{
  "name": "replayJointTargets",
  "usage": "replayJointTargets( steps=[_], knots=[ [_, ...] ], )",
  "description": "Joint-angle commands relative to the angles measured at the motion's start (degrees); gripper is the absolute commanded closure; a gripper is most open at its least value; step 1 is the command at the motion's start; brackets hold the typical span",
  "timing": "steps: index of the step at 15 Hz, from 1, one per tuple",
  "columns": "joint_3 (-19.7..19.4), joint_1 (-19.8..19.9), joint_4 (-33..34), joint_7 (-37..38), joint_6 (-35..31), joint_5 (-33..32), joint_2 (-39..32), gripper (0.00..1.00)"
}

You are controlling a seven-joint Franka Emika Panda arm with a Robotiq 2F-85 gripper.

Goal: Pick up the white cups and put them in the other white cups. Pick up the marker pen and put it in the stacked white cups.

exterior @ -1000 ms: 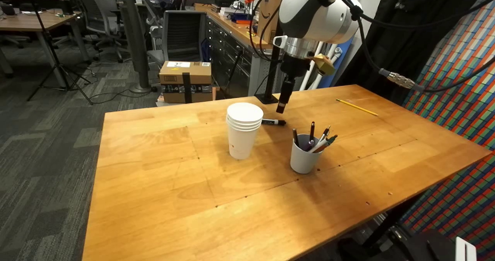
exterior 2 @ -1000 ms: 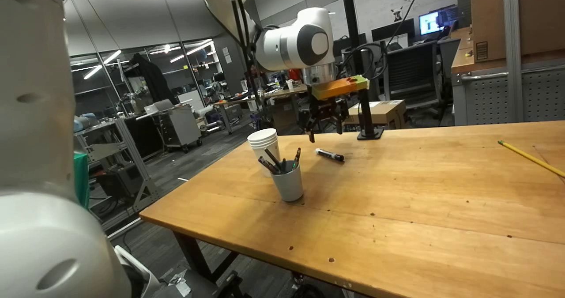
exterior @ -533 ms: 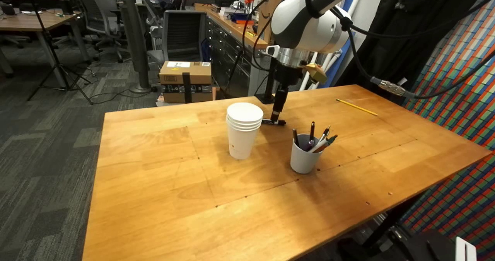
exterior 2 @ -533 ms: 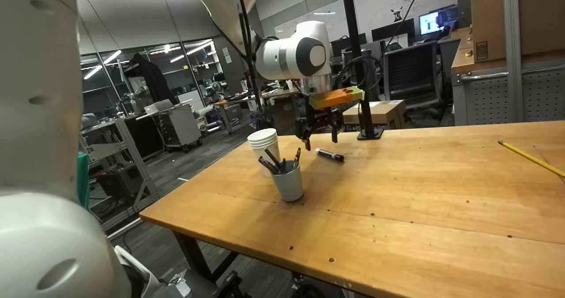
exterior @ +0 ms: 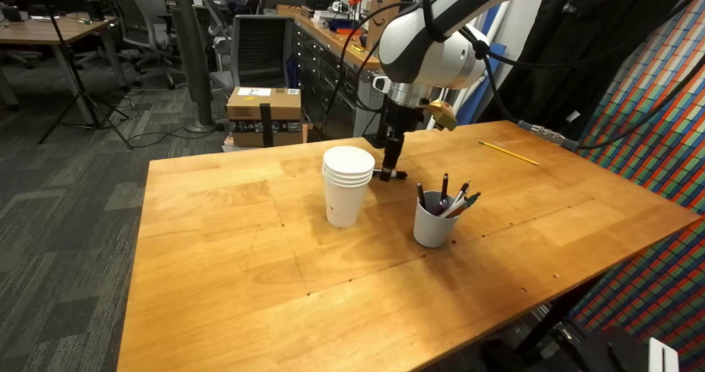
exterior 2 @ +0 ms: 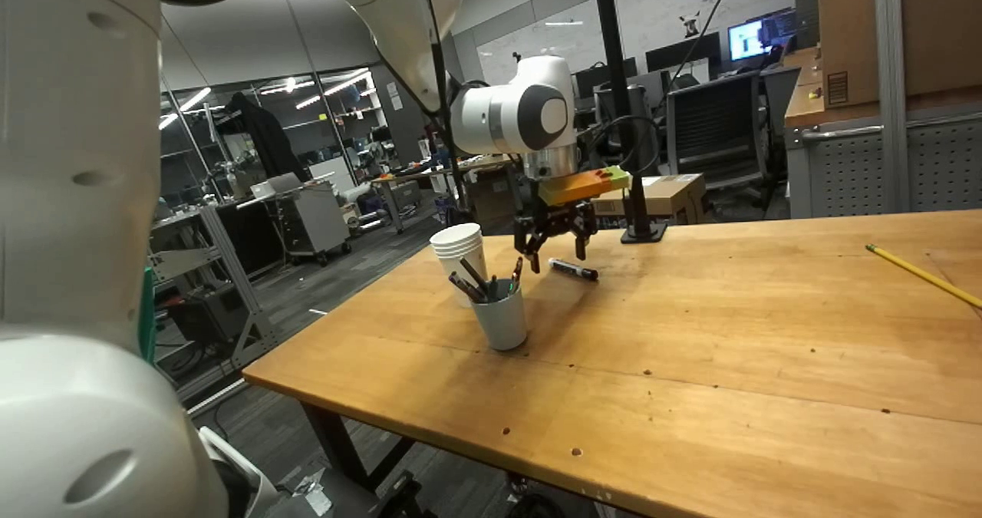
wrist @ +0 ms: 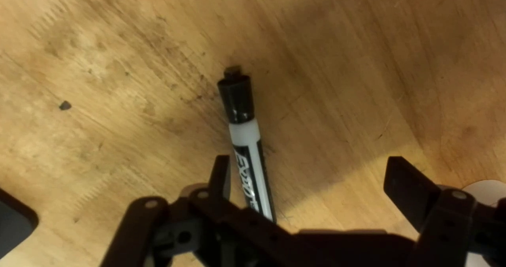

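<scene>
The claw (wrist: 308, 169) is spread wide, low over the table (exterior: 231, 273). In the wrist view the marker pen (wrist: 248, 148) lies between its fingers (wrist: 409, 192), way closer to one. Stacked white cups (exterior: 347, 190) stand upright nearby, grey pen cup (exterior: 433, 230) near them, yellow pencil (exterior: 509, 153) well apart.

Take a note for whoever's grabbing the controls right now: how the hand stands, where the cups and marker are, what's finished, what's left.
Hand: open, holding nothing, down by the marker pen.
Marker pen: lying on the table, off-centre between the jaws in the wrist view.
White cups: nested in one upright stack near the pen cup.
Done: cups stacked.
Left: grasp the marker pen and put it in the stack, not the pen cup.
</scene>
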State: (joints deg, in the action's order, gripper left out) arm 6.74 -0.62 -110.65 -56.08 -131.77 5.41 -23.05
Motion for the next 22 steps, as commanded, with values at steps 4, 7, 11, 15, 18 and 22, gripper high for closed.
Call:
replayJointTargets(
  steps=[4, 7, 11, 15, 18, 22],
  knots=[
    [0.6, 0.7, 1.4, 0.3, -0.6, -1.2, -1.2, 0.00],
    [0.6, 0.8, 1.3, 0.2, -0.7, -1.1, -1.4, 0.00],
    [0.6, 1.0, 1.1, 0.2, -1.4, -1.1, -2.1, 0.00],
    [0.6, 1.0, 1.5, 0.1, -2.0, -1.2, -3.0, 0.00],
    [0.7, 1.1, 1.6, 0.3, -2.9, -1.3, -3.6, 0.00],
    [0.6, 1.2, 1.5, 0.4, -3.8, -1.6, -3.5, 0.42]
  ],
)
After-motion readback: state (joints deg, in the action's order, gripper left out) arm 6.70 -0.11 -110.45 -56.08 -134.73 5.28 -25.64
